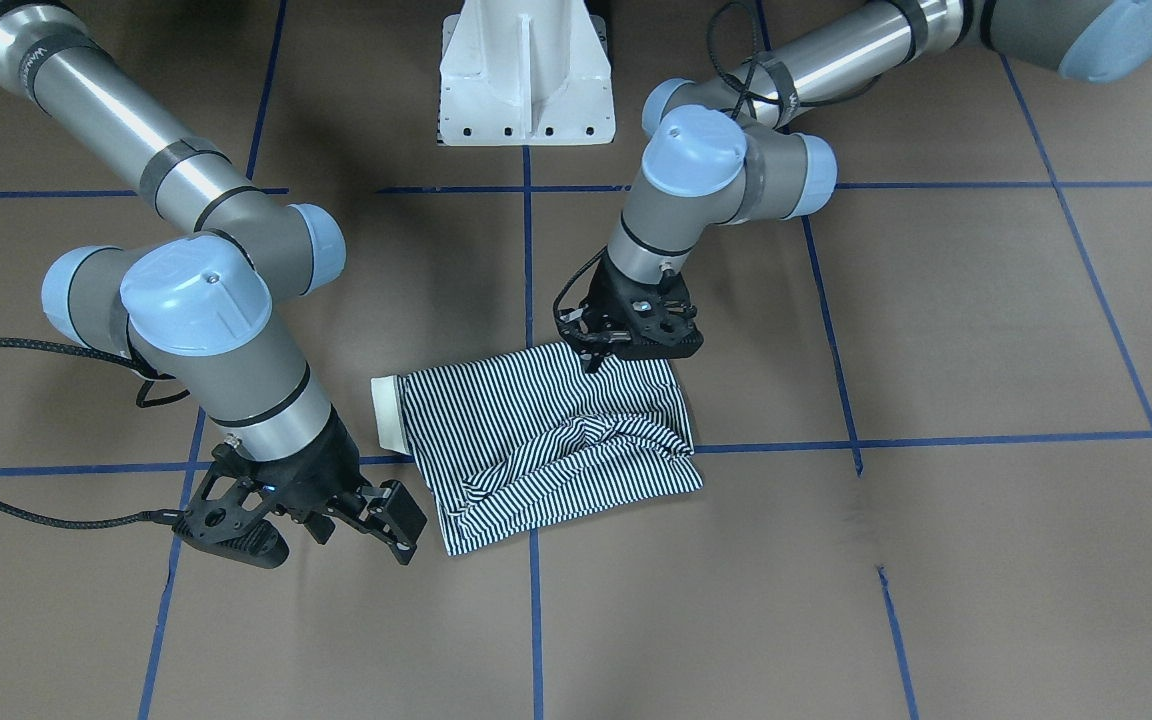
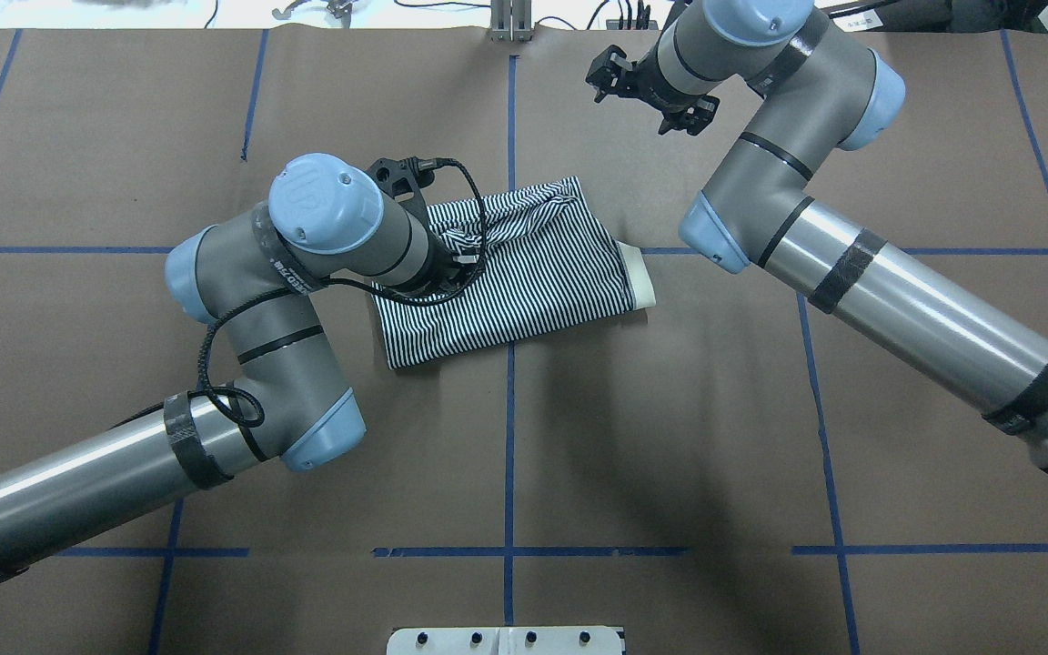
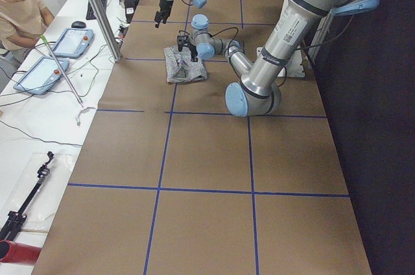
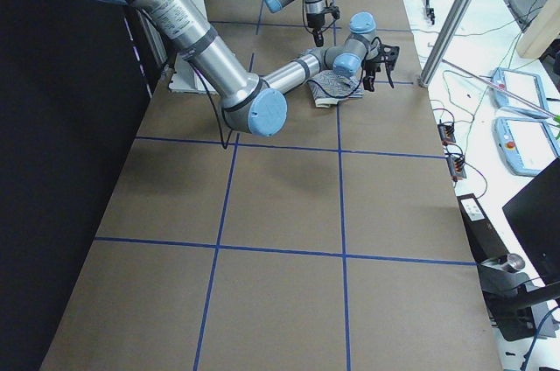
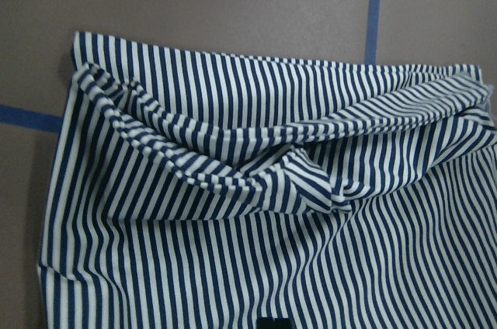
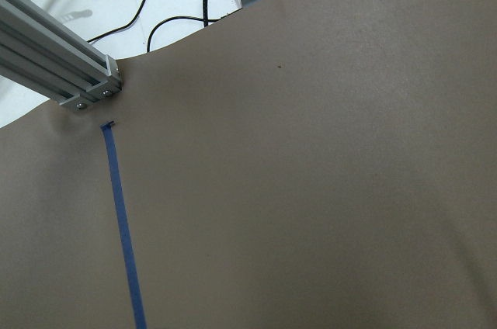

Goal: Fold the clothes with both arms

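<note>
Overhead exterior: your right gripper (image 2: 647, 86) is spread, clear of the shirt (image 2: 533, 282). Left gripper (image 1: 596, 352) over the shirt, likely lining up a fold; jaws shut.

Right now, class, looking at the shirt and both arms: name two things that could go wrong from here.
1. A bunched ridge runs across the shirt; another fold may press it in and leave a lump.
2. The left pincer sits over the shirt with its cable looped over the cloth; moving away, it might snag and drag the fold open.
</note>
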`<state>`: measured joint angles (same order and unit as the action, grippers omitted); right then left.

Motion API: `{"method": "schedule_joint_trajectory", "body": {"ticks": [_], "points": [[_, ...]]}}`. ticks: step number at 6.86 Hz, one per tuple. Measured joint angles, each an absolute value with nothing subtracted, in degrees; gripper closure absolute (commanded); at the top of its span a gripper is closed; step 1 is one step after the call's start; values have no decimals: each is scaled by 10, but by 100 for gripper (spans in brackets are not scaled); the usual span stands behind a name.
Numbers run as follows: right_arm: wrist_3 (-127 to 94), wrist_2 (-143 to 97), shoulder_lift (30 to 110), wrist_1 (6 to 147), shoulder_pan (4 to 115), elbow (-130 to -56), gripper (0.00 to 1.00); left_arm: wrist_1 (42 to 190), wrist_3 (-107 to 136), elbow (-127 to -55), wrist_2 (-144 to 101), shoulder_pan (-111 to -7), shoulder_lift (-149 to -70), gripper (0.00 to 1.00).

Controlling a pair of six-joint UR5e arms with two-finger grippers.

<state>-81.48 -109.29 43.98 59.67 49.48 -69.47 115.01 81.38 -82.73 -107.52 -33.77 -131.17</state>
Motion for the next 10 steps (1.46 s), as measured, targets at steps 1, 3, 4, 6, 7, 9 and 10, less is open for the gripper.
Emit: {"method": "schedule_joint_trajectory", "body": {"ticks": [1, 3, 4, 6, 7, 9, 10], "points": [[-815, -1093, 443, 596, 494, -697, 0, 1158, 807, -805, -1068, -338, -1320, 100], [-815, -1093, 456, 596, 493, -710, 0, 1204, 793, -734, -1042, -364, -1348, 100], [-815, -1092, 465, 597, 492, -718, 0, 1242, 782, -674, -1039, -393, -1373, 100], [-815, -1092, 475, 597, 491, -734, 0, 1297, 749, -581, -1039, -453, -1412, 100], [-815, -1092, 477, 599, 491, -740, 0, 1305, 733, -569, -1041, -474, -1418, 100], [-816, -1093, 474, 600, 490, -746, 0, 1304, 726, -603, -1065, -488, -1404, 100], [-815, -1094, 473, 601, 490, -750, 0, 1304, 723, -658, -1092, -498, -1360, 100]]}}
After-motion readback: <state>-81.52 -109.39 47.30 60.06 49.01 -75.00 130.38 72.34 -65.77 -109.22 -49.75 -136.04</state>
